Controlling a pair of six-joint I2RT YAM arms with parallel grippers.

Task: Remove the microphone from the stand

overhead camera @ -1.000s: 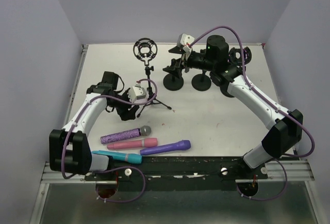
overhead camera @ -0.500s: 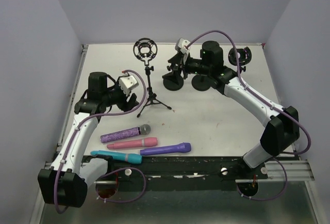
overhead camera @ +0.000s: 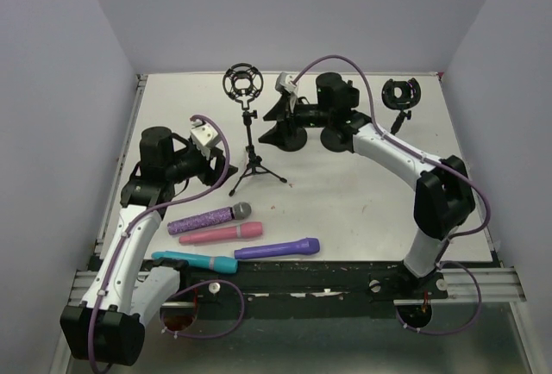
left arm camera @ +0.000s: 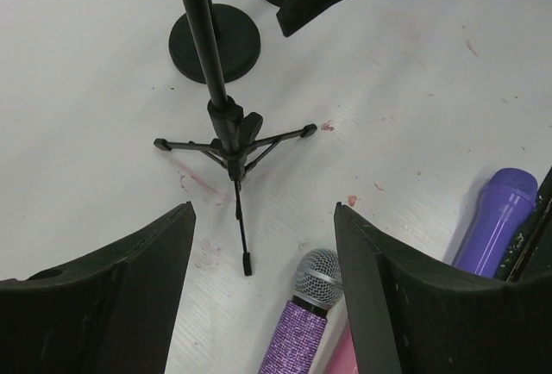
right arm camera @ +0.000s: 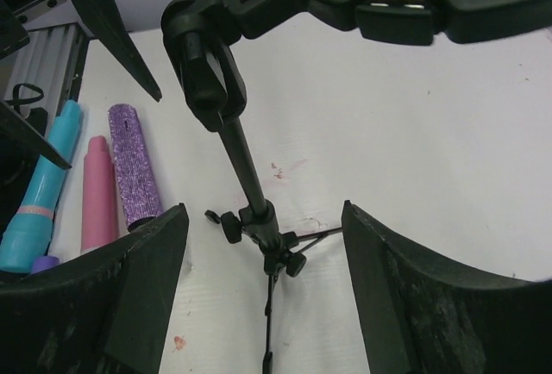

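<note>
While each faces the tripod stand [left arm camera: 226,120], left pincer [left arm camera: 263,212] spread, empty, right pincer [right arm camera: 263,210] spread, empty.

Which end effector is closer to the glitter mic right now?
Left. The left end effector hovers open just beyond the glitter mic. The right end effector is farther back, past the tripod stand.

The glittery purple microphone [left arm camera: 304,318] has a metal mesh head, and the tripod stand [left arm camera: 226,124] is matt black.
</note>
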